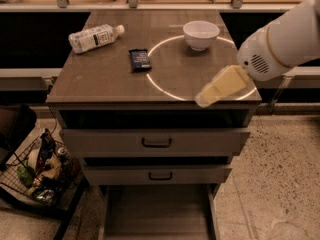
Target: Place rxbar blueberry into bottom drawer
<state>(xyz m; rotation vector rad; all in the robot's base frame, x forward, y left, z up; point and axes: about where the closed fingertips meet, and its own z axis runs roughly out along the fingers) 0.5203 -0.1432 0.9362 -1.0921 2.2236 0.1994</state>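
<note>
arm: white rounded plastic arm (295,31) enters at upper right edge, slants down-left | wrist: white housing with small vent grille (258,63) | gripper: pale cream two-finger gripper (205,98) right of centre, tip aimed down-left

Your arm (295,29) shows at the right edge as a thick, smooth white cylinder, ringed by one thin tan band (272,44). It ends in a rounded white housing (265,66) with a small patch of dark vent slots (259,63) on its face. Below that, your gripper (209,96) is a pale cream-yellow wedge, slightly blurred and narrowing to a soft rounded tip, above the front right corner of the bench top (115,84).
</note>
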